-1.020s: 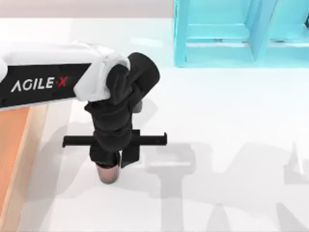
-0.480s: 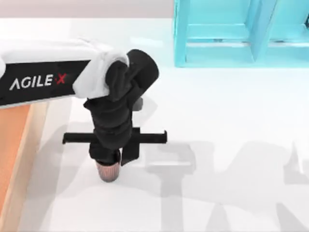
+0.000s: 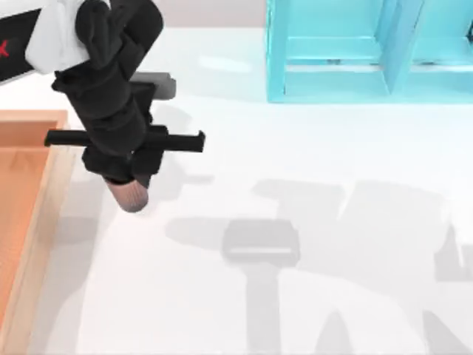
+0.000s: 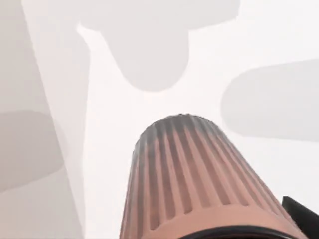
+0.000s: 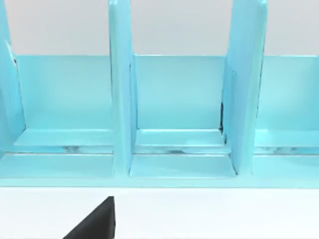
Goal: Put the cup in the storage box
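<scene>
White tabletop [image 3: 310,185] spreads under us, and going from its left side we first meet the storage box [image 3: 52,177], whose tan wall and orange-brown floor run along that edge. Just beside that wall, above bare table, our left gripper [image 3: 122,174] hangs pinching the cup [image 3: 130,195]: the ribbed reddish-brown tumbler juts from under the black fingers with its base tipped toward the near edge. In the left wrist view the cup [image 4: 194,184] points base-first at the pale table, touching nothing, so we judge it lifted clear and carried.

Our worry is the wall. The cup is not over the box floor; if we travel left too low, its base could clip the raised wall and twist out of the pinch. Letting go early would drop it outside the box. Held tilted, it may also land on its side and roll.

Farther right at the back stands the cyan shelf frame [image 3: 369,52], which our right arm's wrist camera faces; whether that gripper is spread or pressed together we cannot tell.
</scene>
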Controlling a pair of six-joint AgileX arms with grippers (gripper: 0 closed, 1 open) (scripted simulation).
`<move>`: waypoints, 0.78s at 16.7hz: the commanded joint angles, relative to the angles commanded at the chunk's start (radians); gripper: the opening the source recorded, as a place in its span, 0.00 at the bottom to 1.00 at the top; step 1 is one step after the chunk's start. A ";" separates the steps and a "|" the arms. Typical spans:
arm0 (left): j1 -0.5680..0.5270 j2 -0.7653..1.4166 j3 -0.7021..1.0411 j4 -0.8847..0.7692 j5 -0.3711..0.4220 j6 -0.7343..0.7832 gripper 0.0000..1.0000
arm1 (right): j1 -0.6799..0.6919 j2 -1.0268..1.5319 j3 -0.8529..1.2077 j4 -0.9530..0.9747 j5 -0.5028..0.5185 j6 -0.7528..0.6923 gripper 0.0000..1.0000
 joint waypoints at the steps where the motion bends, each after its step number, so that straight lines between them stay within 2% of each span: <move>1: 0.045 -0.009 0.024 -0.028 0.008 0.054 0.00 | 0.000 0.000 0.000 0.000 0.000 0.000 1.00; 6: 0.319 -0.044 0.135 -0.201 0.016 0.301 0.00 | 0.000 0.000 0.000 0.000 0.000 0.000 1.00; 10: 0.540 -0.063 0.195 -0.338 -0.001 0.444 0.00 | 0.000 0.000 0.000 0.000 0.000 0.000 1.00; 13: 0.638 -0.067 0.221 -0.401 -0.017 0.501 0.00 | 0.000 0.000 0.000 0.000 0.000 0.000 1.00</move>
